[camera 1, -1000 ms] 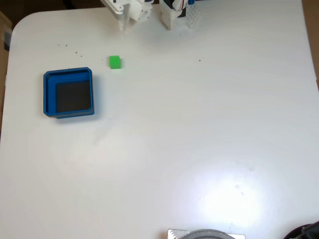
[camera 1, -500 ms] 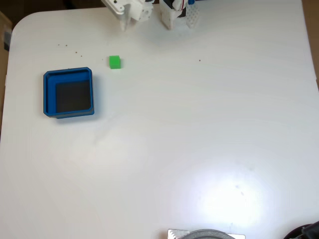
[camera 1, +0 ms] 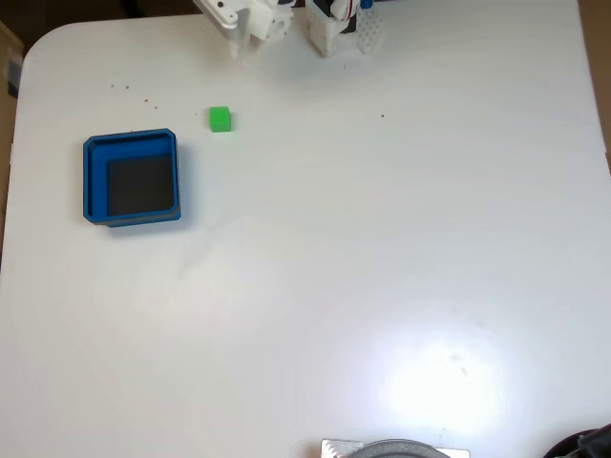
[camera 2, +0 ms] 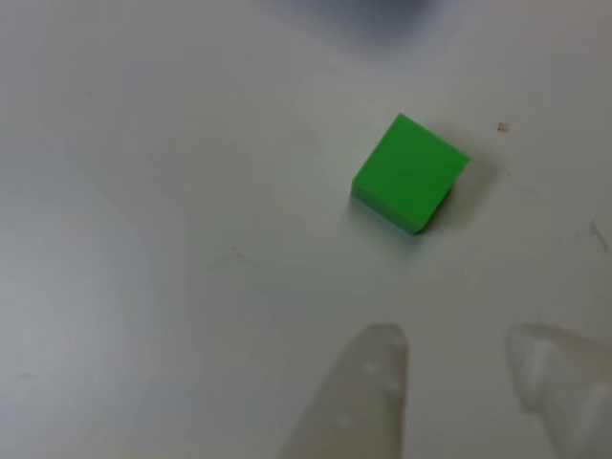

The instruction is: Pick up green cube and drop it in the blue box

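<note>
The arm has barely shifted at the desk's [camera 1: 382,239] far edge, tool [camera 2: 454,368] parted above the green cube [camera 2: 409,172], likely light, rigid, pinchable across flat sides.

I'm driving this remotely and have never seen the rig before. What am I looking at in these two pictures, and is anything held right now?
The fixed view looks down on a white table. The small robot arm's base stands at the top edge. On the table lie the green cube and, apart from it, the blue box, a shallow tray holding nothing. The other view is a close-up: the two pale tips at the bottom are the gripper, open and empty, with the cube lying free ahead of it.
</note>
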Motion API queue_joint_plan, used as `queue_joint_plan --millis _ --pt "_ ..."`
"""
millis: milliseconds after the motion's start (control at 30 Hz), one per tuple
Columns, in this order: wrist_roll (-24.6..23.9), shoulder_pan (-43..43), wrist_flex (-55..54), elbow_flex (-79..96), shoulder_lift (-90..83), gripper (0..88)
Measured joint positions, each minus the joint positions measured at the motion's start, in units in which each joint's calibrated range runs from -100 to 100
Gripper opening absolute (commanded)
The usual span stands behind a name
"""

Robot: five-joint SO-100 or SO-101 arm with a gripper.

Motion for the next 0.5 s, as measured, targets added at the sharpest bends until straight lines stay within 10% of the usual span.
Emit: queue_joint_plan --millis 500 --pt "-2.9 0.0 0.0 -0.1 7.0 25.9"
